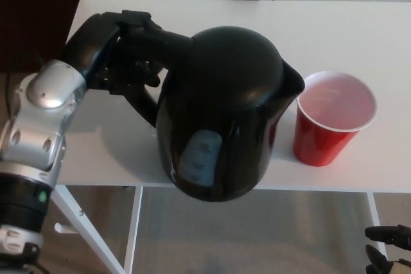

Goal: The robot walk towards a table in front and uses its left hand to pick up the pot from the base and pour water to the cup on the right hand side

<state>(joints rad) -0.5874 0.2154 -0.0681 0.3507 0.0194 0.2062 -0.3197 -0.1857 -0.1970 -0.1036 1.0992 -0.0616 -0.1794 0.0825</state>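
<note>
Head view, looking down on a white surface (359, 27) that fills the upper and middle frame. A black kettle (225, 113) dominates the centre, seemingly lifted clear, its bottom hanging over the near edge of the surface. Its spout points right, tip close beside the rim of a red cup (334, 119) at centre right. The cup stands upright on the surface; its pale inside looks empty, though a little water would be hard to see.

From the left edge comes a silver and black arm. The left hand (119, 56) sits in the upper left, its black fingers (138, 72) wrapped round the kettle's handle in a full clasp (the thumb side is hidden by the handle). A small window on the kettle's front shows a level gauge, too blurred to read.

At the bottom right corner, below the surface, a sliver of the right hand (388, 248) shows; its fingers stand apart, about half open.

Risks, as a judgement: the spout is beside the cup, not over its mouth, so tipping now could send water down the cup's outside. The kettle's body could also nudge the light cup over. A heavy kettle may twist in the clasp.
</note>
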